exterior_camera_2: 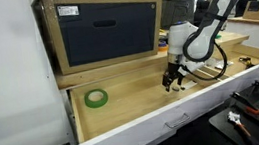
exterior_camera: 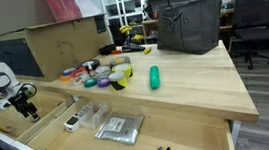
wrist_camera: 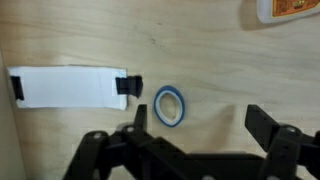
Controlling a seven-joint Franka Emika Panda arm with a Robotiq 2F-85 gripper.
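1. While I hold the arm low inside the open drawer (exterior_camera_2: pixel 135 110), my end effector (wrist_camera: pixel 195 140) has its jaws spread wide and nothing sits between them.
2. Wrist view now: a small blue ring (wrist_camera: pixel 169 106) lies flat on the drawer's wooden floor, just ahead of the gap between the jaws. It's closer to one finger than to the other, and it touches neither.
3. A look at the ring: it's round, with a bright blue rim that goes paler toward the inside.
4. Just beside it lies a white strip (wrist_camera: pixel 70 87) with dark ends, flat on the wood, near the ring but apart from it.
5. In the wrist view's upper corner I catch the edge of a white packet (wrist_camera: pixel 290 8) with orange on it, well apart from the ring.
6. In an exterior view, a green tape roll (exterior_camera_2: pixel 96 98) sits far along the drawer from my end effector (exterior_camera_2: pixel 174 80).
7. Above the drawer, the surface (exterior_camera: pixel 196 84) carries a green bottle (exterior_camera: pixel 155 77) and a grey bag (exterior_camera: pixel 190 27).
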